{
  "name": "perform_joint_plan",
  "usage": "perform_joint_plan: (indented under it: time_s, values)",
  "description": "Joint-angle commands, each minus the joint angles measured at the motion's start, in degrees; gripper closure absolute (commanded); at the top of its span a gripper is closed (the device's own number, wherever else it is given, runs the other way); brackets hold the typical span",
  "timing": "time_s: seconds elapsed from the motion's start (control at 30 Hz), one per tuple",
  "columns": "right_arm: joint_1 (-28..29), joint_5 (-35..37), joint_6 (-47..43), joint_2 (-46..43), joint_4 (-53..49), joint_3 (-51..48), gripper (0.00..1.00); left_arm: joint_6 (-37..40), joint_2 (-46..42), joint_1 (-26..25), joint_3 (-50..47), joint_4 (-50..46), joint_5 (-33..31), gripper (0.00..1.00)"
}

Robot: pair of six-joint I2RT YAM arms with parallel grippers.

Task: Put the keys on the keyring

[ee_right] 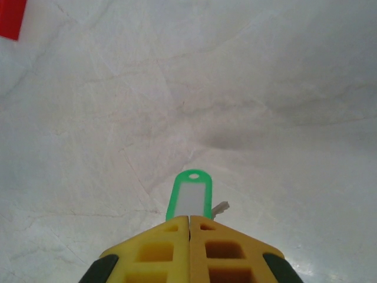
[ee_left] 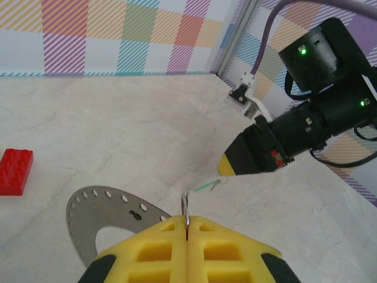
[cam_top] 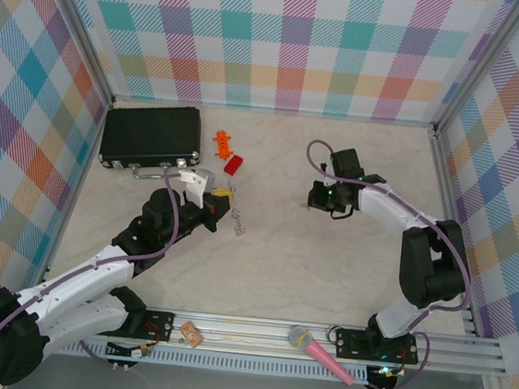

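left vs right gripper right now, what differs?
The left gripper pinches a thin wire loop standing upright; the right gripper pinches the green key, face up. The left gripper hangs over the flat metal piece with holes; the right gripper over bare table. Both are shut, with yellow fingers.

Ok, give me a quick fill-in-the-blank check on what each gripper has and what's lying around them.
1. The right gripper is shut on the key's ___ plastic head.
2. The left gripper pinches the thin keyring; the block lying nearby is ___.
3. The black case lies on the ___ arm's side of the table.
Missing words: green; red; left.
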Motion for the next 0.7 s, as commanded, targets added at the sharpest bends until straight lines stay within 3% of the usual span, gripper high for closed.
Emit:
perform_joint_plan:
  time_s: [0.0, 0.4, 0.53, 0.67]
  values:
    - [1.5, 0.0, 1.6, -2.4, 0.6, -1.5, 1.00, 0.1, -1.0, -0.5, 0.3, 2.8, 0.5, 1.00]
    - [3.8, -4.2, 1.7, -9.9, -13.3, -4.5, 1.00, 0.0, -1.5, -0.5, 0.2, 2.8, 0.5, 1.00]
    - [3.7, -7.4, 1.8, -6.3, -16.7, -3.3, 1.00, -0.2, -1.3, -0.5, 0.2, 2.9, 0.7, 1.00]
    - [3.8, -6.1, 2.1, -1.2, -17.5, -0.4, 1.00, -0.2, -1.4, -0.6, 0.3, 2.8, 0.6, 1.00]
